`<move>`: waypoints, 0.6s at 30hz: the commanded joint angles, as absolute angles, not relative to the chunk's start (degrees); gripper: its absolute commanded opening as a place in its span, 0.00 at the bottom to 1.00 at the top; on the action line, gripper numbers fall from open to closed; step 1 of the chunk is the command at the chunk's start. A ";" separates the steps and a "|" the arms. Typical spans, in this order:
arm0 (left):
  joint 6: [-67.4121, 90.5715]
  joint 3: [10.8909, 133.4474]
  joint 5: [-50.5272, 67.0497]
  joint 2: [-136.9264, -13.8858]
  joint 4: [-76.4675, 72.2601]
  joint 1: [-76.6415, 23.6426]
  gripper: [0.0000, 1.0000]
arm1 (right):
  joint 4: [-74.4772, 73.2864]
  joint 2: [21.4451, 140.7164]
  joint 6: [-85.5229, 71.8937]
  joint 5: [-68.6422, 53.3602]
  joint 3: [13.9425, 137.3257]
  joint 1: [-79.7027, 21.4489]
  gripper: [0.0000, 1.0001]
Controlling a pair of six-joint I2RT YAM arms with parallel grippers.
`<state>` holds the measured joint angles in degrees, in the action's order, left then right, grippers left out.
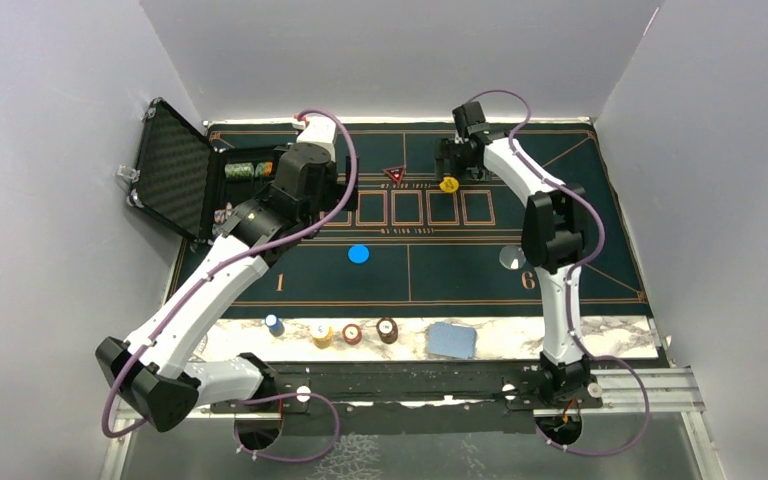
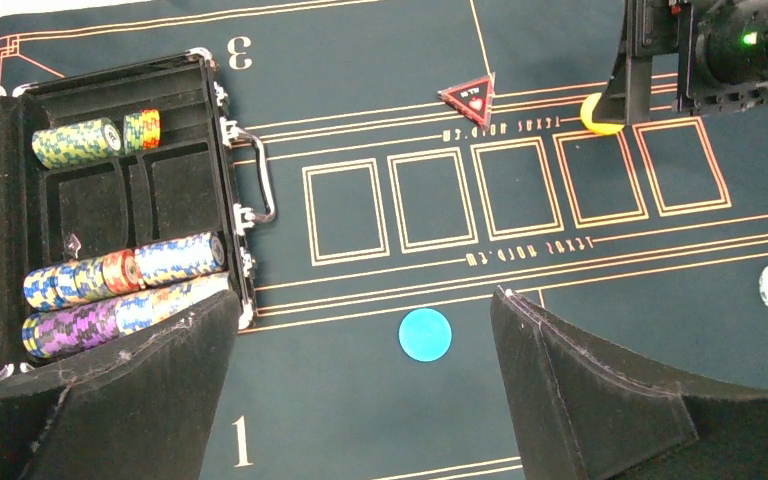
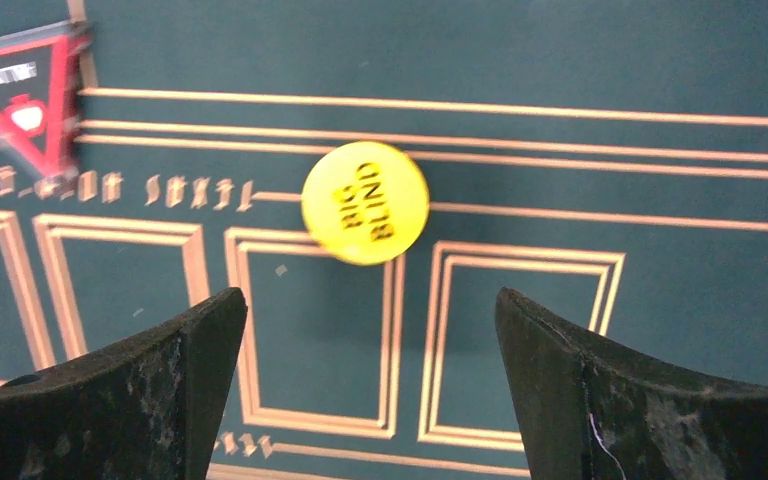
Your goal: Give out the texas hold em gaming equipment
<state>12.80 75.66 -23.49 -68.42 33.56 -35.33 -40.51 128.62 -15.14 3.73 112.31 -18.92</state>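
Observation:
A yellow "BIG BLIND" disc (image 3: 365, 203) lies on the felt near the card boxes; it also shows in the top view (image 1: 449, 184). My right gripper (image 3: 365, 315) hangs open and empty just above and near it. A red triangular marker (image 1: 394, 174) lies left of it. A blue disc (image 2: 426, 334) lies flat on the felt, beyond my open, empty left gripper (image 2: 365, 320). A clear disc (image 1: 512, 257) lies at the right. Chip stacks (image 1: 353, 333) and a blue-backed card deck (image 1: 451, 340) sit on the marble strip. More chips (image 2: 125, 280) fill the case.
The open black case (image 1: 175, 165) stands at the mat's left edge, its handle (image 2: 260, 190) toward the felt. The dark green mat (image 1: 460, 275) has five outlined card boxes. White walls close in the back and both sides.

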 commanded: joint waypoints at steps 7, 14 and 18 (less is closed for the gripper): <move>10.07 77.25 -22.17 -71.83 30.36 -35.50 0.99 | -43.46 138.89 -9.62 5.94 123.58 -18.50 0.92; 9.76 77.21 -22.15 -71.65 29.69 -35.51 0.99 | -44.51 141.41 -8.88 9.23 123.17 -20.28 0.79; 9.76 76.85 -22.05 -70.83 29.61 -35.57 0.99 | -42.44 141.07 -7.99 10.87 119.15 -20.28 0.70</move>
